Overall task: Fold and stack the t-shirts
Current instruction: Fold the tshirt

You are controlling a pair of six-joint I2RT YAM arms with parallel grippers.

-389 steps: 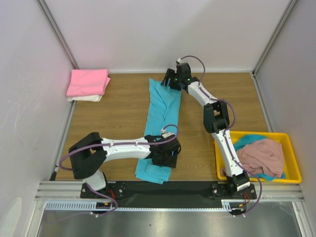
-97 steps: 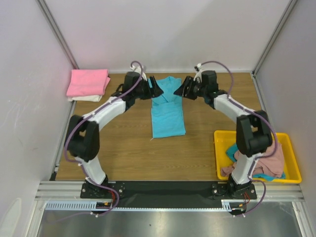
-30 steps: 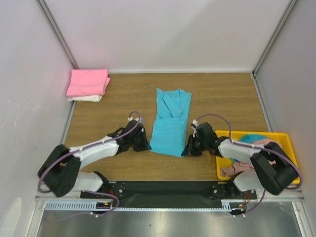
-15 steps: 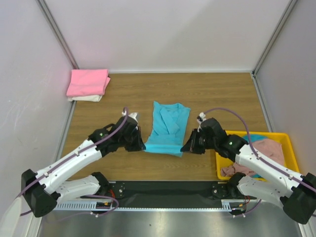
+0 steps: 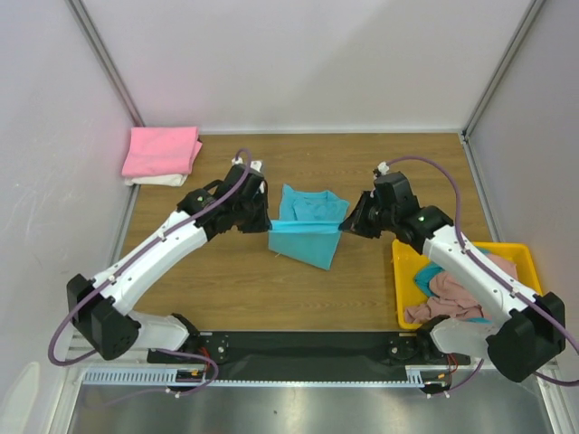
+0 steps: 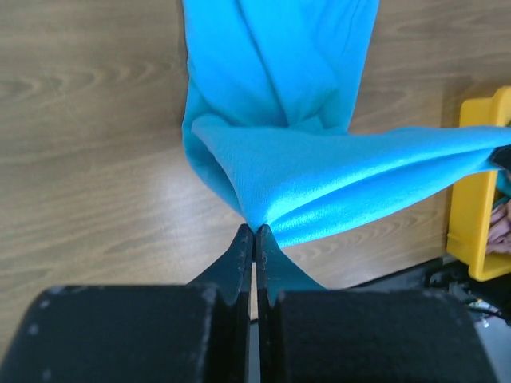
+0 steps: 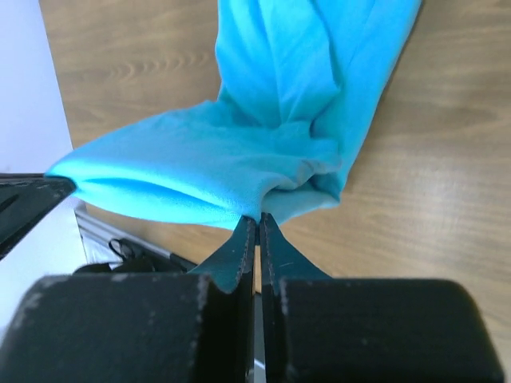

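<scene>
A turquoise t-shirt point(image 5: 305, 221) lies mid-table, folded lengthwise, with its near hem lifted and stretched in the air between both grippers. My left gripper point(image 5: 268, 222) is shut on the hem's left corner point(image 6: 254, 227). My right gripper point(image 5: 343, 223) is shut on the right corner point(image 7: 258, 214). The collar end point(image 5: 308, 200) stays on the wood beyond the raised hem, and the doubled cloth point(image 6: 279, 72) shows under the hem in the left wrist view. A folded bright pink t-shirt point(image 5: 163, 150) lies on a cream white one point(image 5: 156, 180) at the back left.
A yellow tray point(image 5: 525, 256) at the near right holds a dusty pink shirt point(image 5: 457, 298) and a teal one point(image 5: 425, 277). White walls close the table at the back and both sides. The tray's corner point(image 6: 477, 199) appears at the right of the left wrist view.
Both grippers have carried the turquoise shirt's near hem up and away from me, toward the collar. The shirt's flat part on the table has grown shorter.
</scene>
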